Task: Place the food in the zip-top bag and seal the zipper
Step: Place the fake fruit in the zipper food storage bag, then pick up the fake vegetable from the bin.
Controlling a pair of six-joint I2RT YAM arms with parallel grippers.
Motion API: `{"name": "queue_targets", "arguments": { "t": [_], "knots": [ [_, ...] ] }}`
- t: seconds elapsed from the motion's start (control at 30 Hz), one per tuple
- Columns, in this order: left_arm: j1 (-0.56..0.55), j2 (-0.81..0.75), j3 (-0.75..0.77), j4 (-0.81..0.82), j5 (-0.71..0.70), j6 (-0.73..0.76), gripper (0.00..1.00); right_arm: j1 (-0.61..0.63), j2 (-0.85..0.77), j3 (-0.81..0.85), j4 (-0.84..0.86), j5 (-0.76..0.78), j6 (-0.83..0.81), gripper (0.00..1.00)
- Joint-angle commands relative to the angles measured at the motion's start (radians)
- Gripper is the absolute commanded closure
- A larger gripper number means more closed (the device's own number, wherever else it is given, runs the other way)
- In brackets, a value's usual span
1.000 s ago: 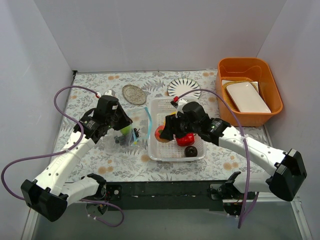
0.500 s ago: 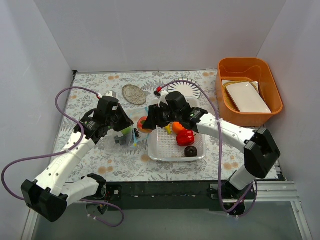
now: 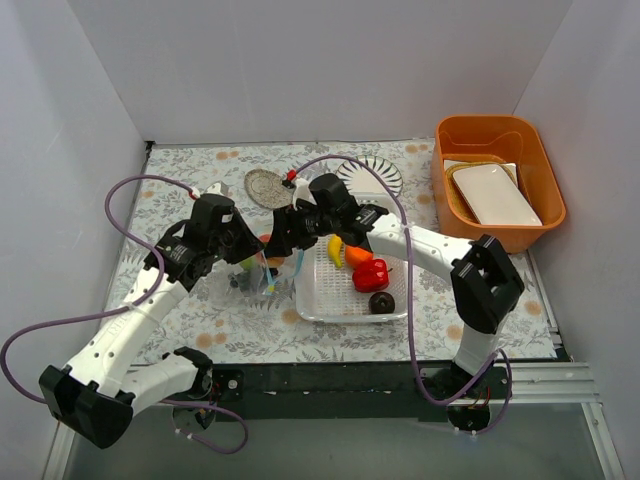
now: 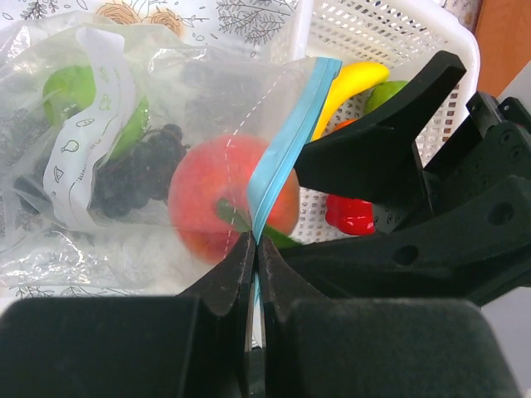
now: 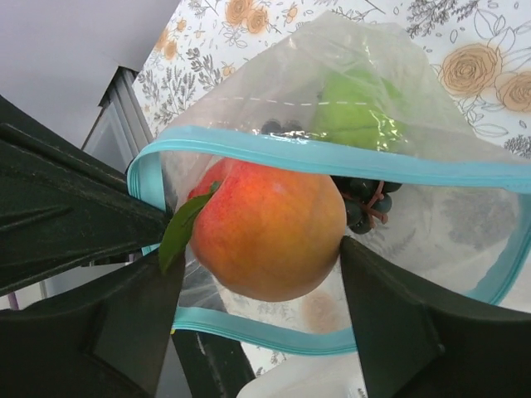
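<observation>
Your left claw (image 4: 255, 249) is pinched shut on the zipper (image 4: 286, 141), holding the zip-top bag (image 4: 124, 75) open so your right claw (image 5: 261, 278), opening at its mouth, can release the peach inside.

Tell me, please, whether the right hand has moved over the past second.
Yes. The right hand, now letting go of the peach, has moved left: from above the basket's middle to past its left rim, at the bag's mouth.
</observation>
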Motion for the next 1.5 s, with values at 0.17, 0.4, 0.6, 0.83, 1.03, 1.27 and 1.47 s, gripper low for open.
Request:
{"name": "queue_targets", "arguments": {
  "t": [0.17, 0.4, 0.6, 0.83, 1.03, 1.27, 1.47],
  "knots": [
    [0.004, -0.044, 0.008, -0.001, -0.04, -0.011, 1.0, 0.007, -0.171, -0.026, -0.106, 0.18, -0.095, 0.09],
    [0.004, -0.035, 0.025, -0.016, -0.075, -0.006, 1.0, -0.001, -0.282, -0.089, -0.223, 0.407, -0.079, 0.07],
    [0.006, -0.104, 0.061, -0.05, -0.196, -0.034, 1.0, -0.014, -0.316, -0.135, -0.497, 0.7, -0.049, 0.02],
    [0.006, -0.07, 0.053, -0.061, -0.172, -0.023, 1.0, -0.022, -0.351, -0.236, -0.608, 0.819, 0.008, 0.02],
    [0.006, -0.055, 0.018, -0.001, -0.089, -0.028, 1.0, -0.024, -0.329, -0.278, -0.617, 0.878, -0.004, 0.02],
    [0.006, -0.033, 0.007, 0.002, -0.058, -0.012, 1.0, -0.025, -0.277, -0.287, -0.577, 0.823, -0.027, 0.02],
    [0.006, -0.038, -0.007, 0.01, -0.04, -0.016, 1.0, -0.025, -0.199, -0.279, -0.57, 0.807, -0.047, 0.02]
  ]
}}
